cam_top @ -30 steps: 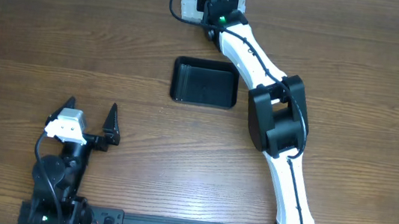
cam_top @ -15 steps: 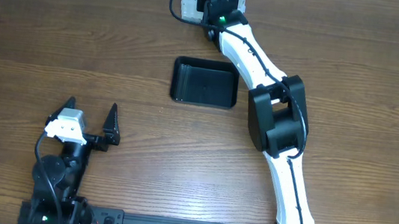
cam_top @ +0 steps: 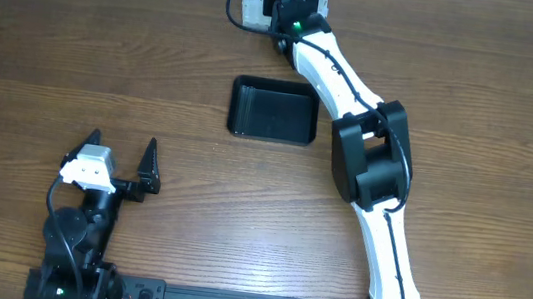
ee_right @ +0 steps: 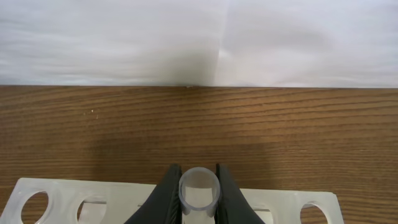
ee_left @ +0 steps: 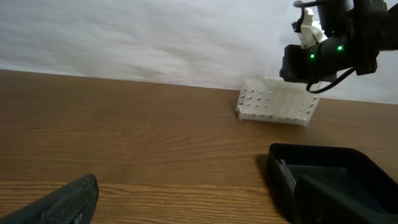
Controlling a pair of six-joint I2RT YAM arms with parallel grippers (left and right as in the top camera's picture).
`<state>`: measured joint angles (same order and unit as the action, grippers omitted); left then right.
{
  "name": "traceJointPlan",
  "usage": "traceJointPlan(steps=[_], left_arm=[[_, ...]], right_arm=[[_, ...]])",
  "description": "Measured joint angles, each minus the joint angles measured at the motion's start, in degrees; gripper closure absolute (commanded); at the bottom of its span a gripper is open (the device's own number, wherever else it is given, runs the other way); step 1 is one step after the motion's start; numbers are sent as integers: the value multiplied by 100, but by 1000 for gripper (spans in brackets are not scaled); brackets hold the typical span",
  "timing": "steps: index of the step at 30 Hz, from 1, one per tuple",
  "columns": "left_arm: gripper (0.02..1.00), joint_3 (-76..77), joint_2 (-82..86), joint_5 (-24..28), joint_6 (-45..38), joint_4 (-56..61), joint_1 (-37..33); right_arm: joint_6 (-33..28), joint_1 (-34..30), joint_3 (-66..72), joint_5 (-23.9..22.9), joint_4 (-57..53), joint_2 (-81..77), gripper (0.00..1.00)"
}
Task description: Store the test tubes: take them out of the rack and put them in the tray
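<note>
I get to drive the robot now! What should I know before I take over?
Right gripper: over the white rack at the far side of the table, shut on a test tube that seems to sit in its hole, not yet lifted out.
Left gripper: open and empty, near its own base.
Black tray: mid-table, on the near side of the rack; no tubes seen in it.
Done: nothing stored, as far as can be seen.
Left: lift this tube out, lay it in the tray, then check the rack for more; how many remain cannot be told.
</note>
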<state>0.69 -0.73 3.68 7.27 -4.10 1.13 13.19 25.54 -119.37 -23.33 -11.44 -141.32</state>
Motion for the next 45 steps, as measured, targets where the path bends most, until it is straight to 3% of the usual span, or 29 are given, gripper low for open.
traceJointPlan(steps=[10, 17, 22, 25, 32, 45], left_arm=[[18, 0, 0, 0, 0, 0, 0], [20, 0, 0, 0, -2, 2, 0], [18, 0, 0, 0, 0, 0, 0], [18, 0, 0, 0, 0, 0, 0], [18, 0, 0, 0, 0, 0, 0], [18, 0, 0, 0, -2, 0, 0]], right_arm=[[-208, 28, 0, -140, -203, 1460, 895], [33, 205, -157, -199, -2074, 2879, 915], [564, 352, -175, 407, -3921, 3056, 967], [855, 378, 72, 898, -4437, 2846, 952], [1626, 382, 1250, 1384, -4089, 2260, 923], [2155, 531, 1659, 1491, -3685, 1705, 923]])
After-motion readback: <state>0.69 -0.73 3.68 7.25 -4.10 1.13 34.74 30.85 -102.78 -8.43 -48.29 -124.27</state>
